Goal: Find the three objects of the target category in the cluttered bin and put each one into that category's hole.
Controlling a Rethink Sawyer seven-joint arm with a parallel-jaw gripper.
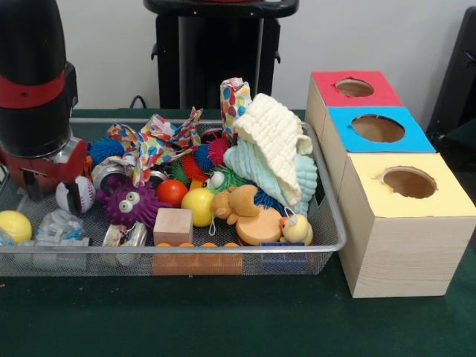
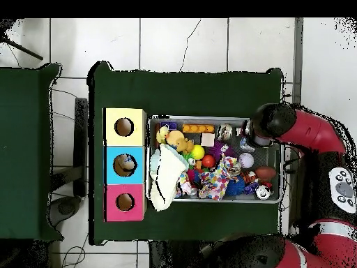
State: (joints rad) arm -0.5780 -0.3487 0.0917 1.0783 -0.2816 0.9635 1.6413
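The hand (image 1: pixel 46 177) hangs just above the wide, shallow silver wire-mesh bin (image 1: pixel 223 249), at one end of it; whether it is open or shut cannot be told, since the red housing and thick black arm (image 1: pixel 31 74) above hide much of it. The arm comes straight down, its black cylinder banded in red. In the overhead view it bends over the bin's end from the red shoulder (image 2: pixel 317 132).

Just behind the hand lies a white baseball with red stitching (image 1: pixel 80 195); nearer the corner are a yellow ball (image 1: pixel 13 225) and a crumpled clear plastic wrapper (image 1: pixel 59 223). Beside the hand sits a purple spiky toy with googly eyes (image 1: pixel 132 204); past it are a plain wooden cube (image 1: pixel 172 225), an orange ball (image 1: pixel 172 192) and a multicoloured dotted cloth (image 1: pixel 156 145). Farther along, a cream knitted cloth (image 1: pixel 277 141) is heaped over a pale green one. Beyond the bin's far end, on the green counter (image 1: pixel 223 312), three wooden boxes stand in a row, each with a round hole: yellow-topped (image 1: pixel 405 201), blue-topped (image 1: pixel 379 128), red-topped (image 1: pixel 354 88).
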